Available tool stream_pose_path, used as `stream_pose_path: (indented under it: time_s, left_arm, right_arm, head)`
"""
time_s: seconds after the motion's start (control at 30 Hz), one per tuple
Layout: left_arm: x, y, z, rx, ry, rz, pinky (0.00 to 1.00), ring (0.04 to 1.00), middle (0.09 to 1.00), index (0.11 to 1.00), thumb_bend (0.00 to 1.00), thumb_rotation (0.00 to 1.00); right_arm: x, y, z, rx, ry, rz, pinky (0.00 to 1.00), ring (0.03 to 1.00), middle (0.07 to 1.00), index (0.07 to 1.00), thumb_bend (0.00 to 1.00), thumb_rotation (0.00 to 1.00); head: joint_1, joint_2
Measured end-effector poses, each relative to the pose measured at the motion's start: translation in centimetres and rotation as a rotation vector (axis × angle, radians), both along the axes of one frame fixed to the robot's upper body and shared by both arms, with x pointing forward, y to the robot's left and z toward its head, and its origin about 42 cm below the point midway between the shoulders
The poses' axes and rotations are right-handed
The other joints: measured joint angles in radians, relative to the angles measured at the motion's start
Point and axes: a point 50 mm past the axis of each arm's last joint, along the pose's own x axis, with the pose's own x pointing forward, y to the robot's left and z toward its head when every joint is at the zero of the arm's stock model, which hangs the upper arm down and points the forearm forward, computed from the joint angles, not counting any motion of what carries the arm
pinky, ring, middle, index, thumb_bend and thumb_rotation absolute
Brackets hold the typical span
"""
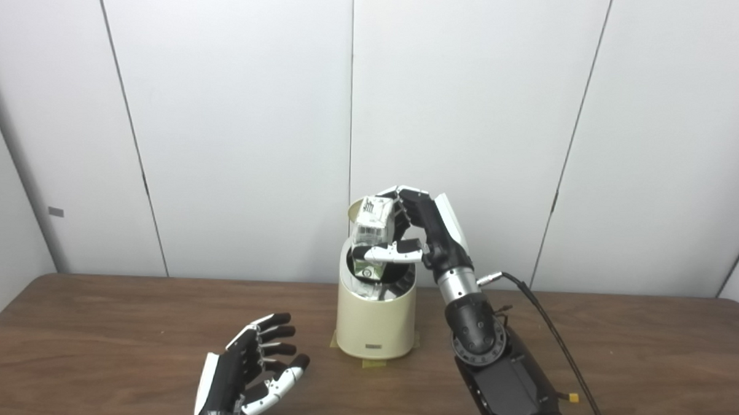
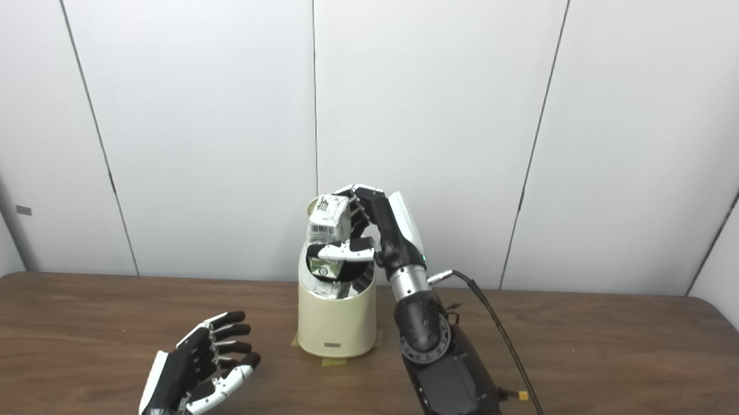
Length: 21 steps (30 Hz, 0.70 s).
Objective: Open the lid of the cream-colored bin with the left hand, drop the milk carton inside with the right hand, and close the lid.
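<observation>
With the lid (image 1: 358, 212) up at twelve o'clock, the right hand (image 1: 414, 233), fingers clamped on the milk carton (image 1: 371, 235), should lower it straight into the bin (image 1: 375, 321) before letting go, while the left hand (image 1: 250, 366) waits at seven o'clock, fingers apart.

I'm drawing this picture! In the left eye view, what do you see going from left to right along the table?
Left hand, open above the table → cream-colored bin with its lid up → right hand, holding the milk carton over the bin's opening → black cable.
</observation>
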Motion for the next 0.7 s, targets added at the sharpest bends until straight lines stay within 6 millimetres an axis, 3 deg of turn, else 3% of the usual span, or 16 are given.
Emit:
stream_pose_path:
  time_s: [0.7]
  left_arm:
    - [-0.6, -0.7, 0.5, 0.022, -0.009, -0.017, 0.55, 0.637, 0.707, 0.743, 0.58, 0.06]
  right_arm:
    - [0.8, 0.4, -1.6, -0.072, -0.038, -0.019, 0.29, 0.350, 0.441, 0.525, 0.52, 0.00]
  head:
    - [0.028, 0.017]
